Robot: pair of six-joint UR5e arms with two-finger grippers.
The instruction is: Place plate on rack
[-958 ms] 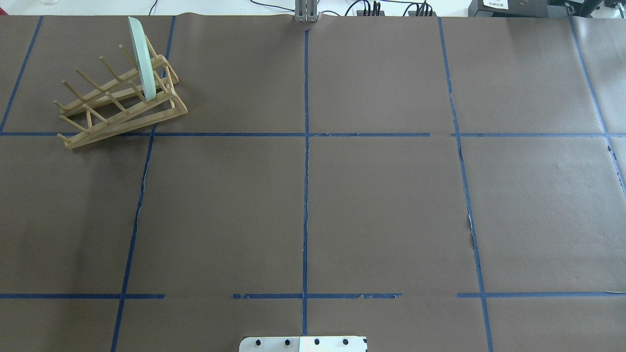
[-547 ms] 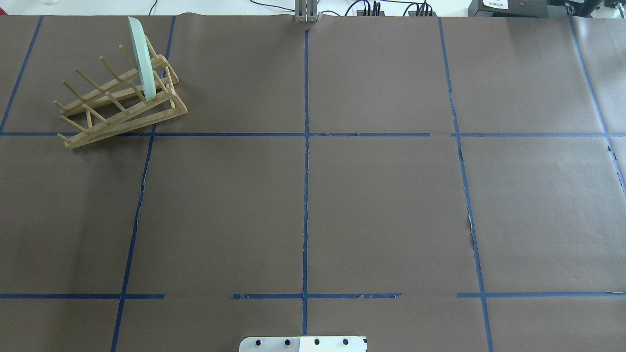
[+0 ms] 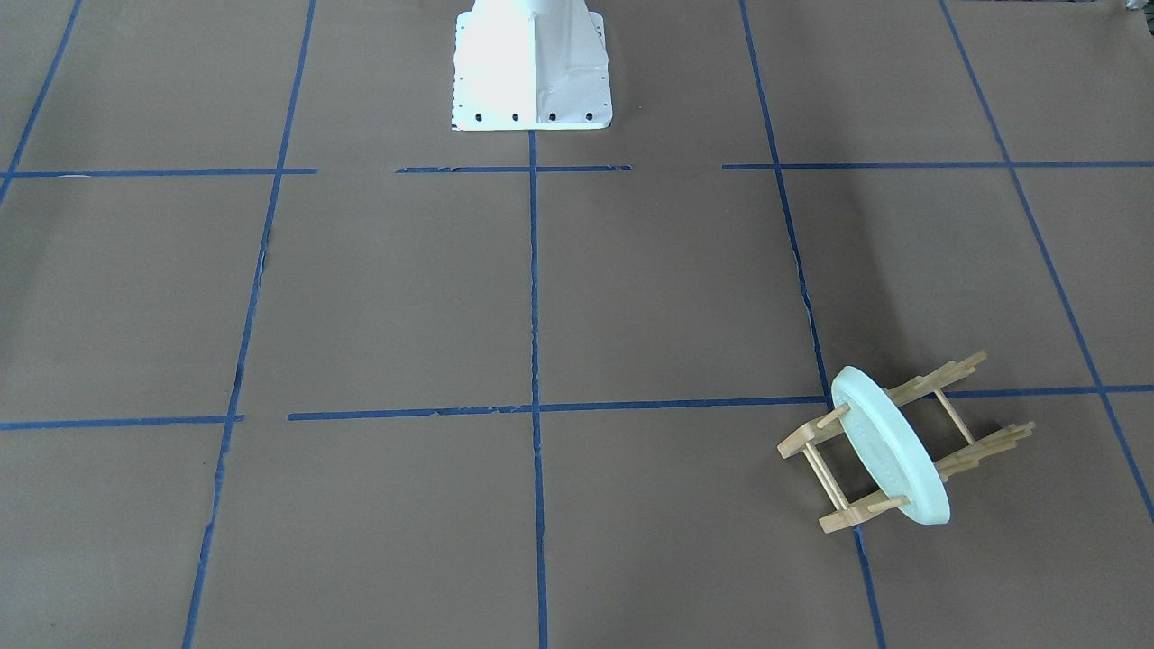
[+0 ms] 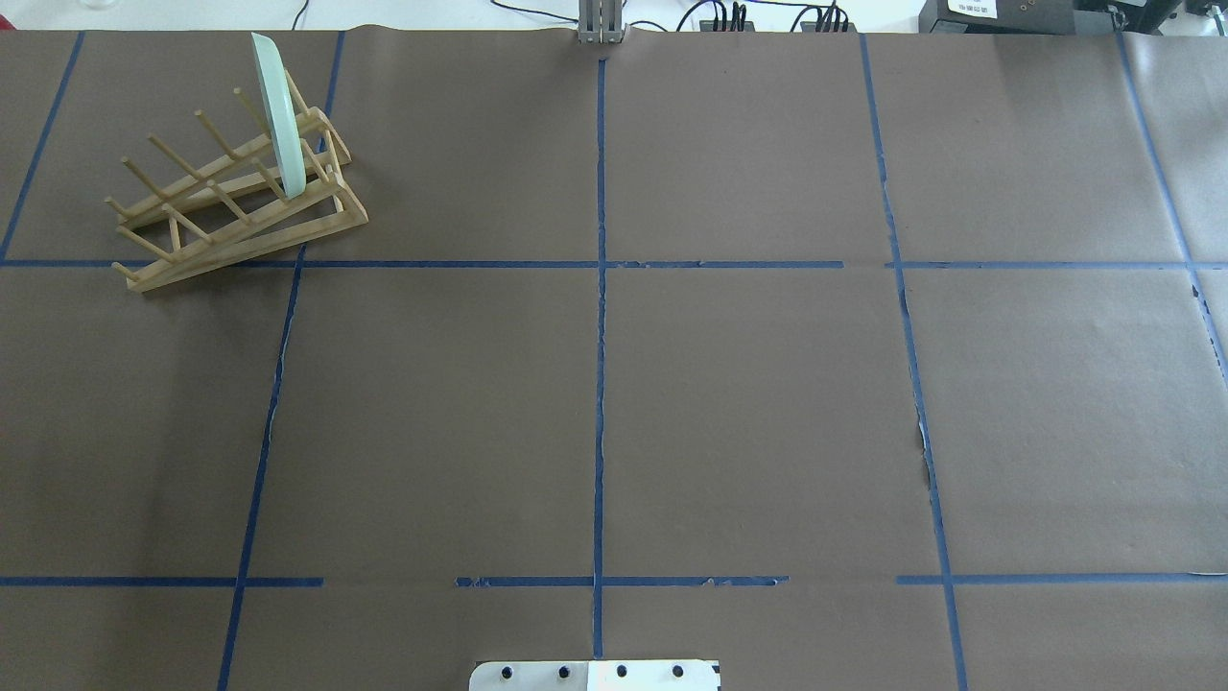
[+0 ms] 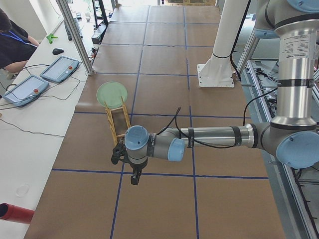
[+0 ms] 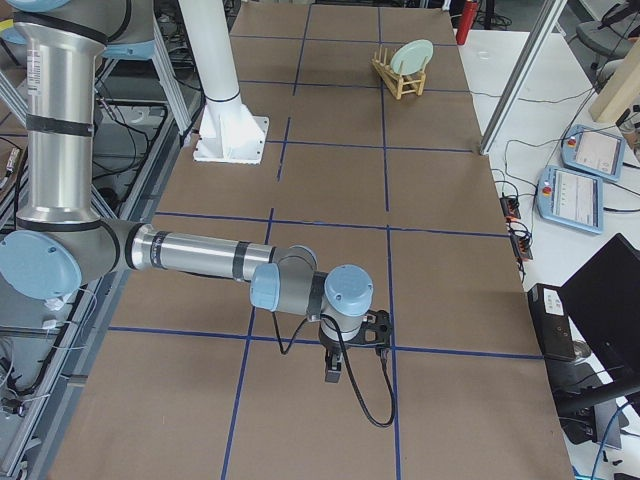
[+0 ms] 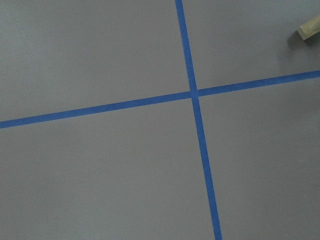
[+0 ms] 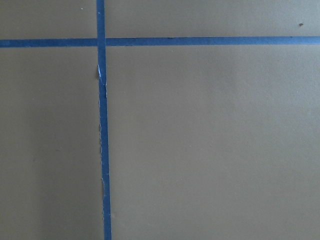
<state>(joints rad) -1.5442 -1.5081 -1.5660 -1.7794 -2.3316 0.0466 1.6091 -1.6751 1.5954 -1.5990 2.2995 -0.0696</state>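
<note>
Because the left gripper (image 5: 133, 179) and the right gripper (image 6: 333, 374) show only in the side views, it cannot be told whether their fingers are released or clenched. Each gripper points down, raised above the brown paper table (image 4: 748, 403). Outward from them, at ten o'clock in the overhead view, the pale green plate (image 4: 278, 115) stands on edge between pegs at the two-o'clock end of the wooden rack (image 4: 321, 223). One wooden corner (image 7: 310, 29) shows at two o'clock in the left wrist view, beside crossing blue tape lines (image 7: 192, 93).
</note>
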